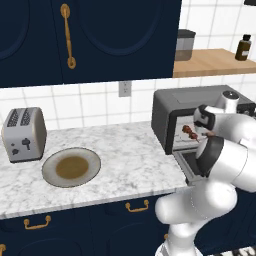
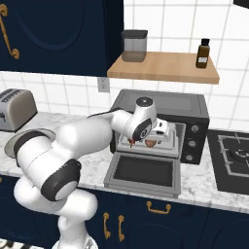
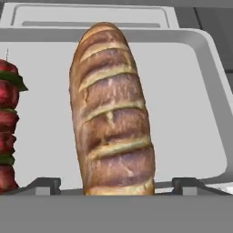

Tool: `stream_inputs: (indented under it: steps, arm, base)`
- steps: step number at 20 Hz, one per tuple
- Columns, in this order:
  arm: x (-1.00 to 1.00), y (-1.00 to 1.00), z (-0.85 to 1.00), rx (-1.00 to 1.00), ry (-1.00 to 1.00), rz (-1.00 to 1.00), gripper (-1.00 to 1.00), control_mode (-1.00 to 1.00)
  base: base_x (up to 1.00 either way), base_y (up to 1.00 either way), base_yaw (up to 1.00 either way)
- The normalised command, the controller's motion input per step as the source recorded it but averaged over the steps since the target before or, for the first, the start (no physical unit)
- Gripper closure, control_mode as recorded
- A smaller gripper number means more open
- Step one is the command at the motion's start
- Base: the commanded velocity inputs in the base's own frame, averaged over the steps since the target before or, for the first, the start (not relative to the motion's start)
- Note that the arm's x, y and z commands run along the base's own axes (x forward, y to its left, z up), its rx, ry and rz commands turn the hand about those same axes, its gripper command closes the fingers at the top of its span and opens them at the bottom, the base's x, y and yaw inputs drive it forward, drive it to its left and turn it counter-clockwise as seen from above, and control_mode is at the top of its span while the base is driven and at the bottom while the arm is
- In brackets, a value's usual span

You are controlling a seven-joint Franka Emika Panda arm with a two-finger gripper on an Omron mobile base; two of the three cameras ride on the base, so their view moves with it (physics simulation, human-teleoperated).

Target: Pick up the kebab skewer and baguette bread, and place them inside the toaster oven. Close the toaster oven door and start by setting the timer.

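Note:
The toaster oven (image 1: 165, 107) (image 2: 165, 104) stands on the counter with its door (image 2: 142, 171) (image 1: 192, 162) dropped open. My gripper (image 2: 158, 138) (image 1: 202, 131) reaches into the oven mouth. In the hand view the baguette bread (image 3: 113, 113) lies lengthwise on the light oven tray (image 3: 200, 91). The kebab skewer (image 3: 7, 132) (image 1: 190, 131) lies parallel to its left. My gripper (image 3: 117, 184) is open, and its fingertips (image 3: 43, 184) stand wide on either side of the loaf's near end with a gap on each side.
A silver two-slot toaster (image 1: 24, 134) and a grey plate (image 1: 71, 166) sit on the marble counter to the left. A stove top (image 2: 233, 155) lies right of the oven. Above it a wooden shelf (image 2: 165, 68) carries a jar and a bottle.

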Motion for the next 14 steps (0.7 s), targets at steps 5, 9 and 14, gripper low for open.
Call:
stream_inputs:
  steps: [5,9,14]
  arm:
    - [-0.5,-0.02,0.25,0.0,-0.05,0.0,-1.0,-1.0]
    - [-0.82,0.0,0.02,0.0,0.01,-0.09,-1.0,-1.0]
    - [-0.48,0.0,-0.07,0.01,0.02,-0.15,-1.0,-1.0]
  base:
    - [0.0,0.0,0.0]
    - [0.0,0.0,0.0]
    - [0.0,0.0,0.0]
